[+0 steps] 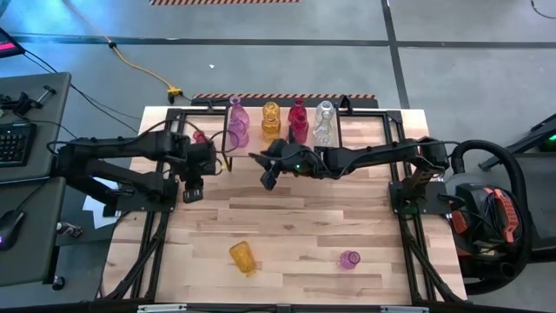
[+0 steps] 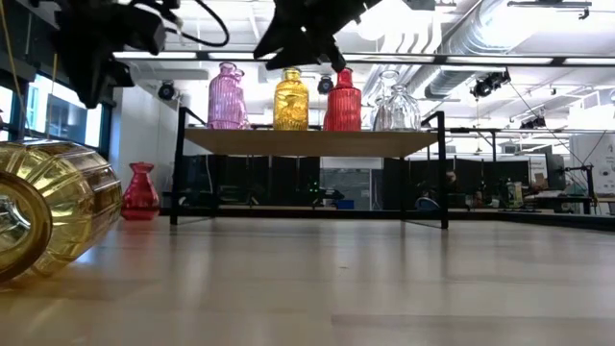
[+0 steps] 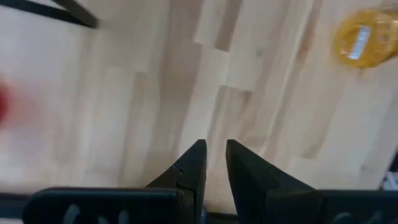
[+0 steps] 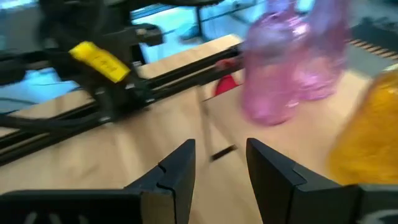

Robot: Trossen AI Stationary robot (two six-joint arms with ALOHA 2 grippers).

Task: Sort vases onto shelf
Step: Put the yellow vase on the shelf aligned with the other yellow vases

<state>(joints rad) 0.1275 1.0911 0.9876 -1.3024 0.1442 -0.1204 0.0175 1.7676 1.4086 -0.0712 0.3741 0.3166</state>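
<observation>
Butcher-block planks (image 1: 287, 222) filled your workspace, with the shelf (image 1: 365, 130) at the far edge. On it you had eight upright vases in front-to-back pairs: two pink, two amber, two red, two clear. A small red vase (image 2: 140, 191) stood on the table beside the shelf's left legs. Two more lay toppled near you: a yellow vase (image 1: 242, 256), its long axis running roughly front to back, and a small pink vase (image 1: 349, 260). Your left gripper (image 3: 213, 163) hung nearly closed over bare wood, holding nothing. Your right gripper (image 4: 219, 163) hovered parted and empty before the shelf.
</observation>
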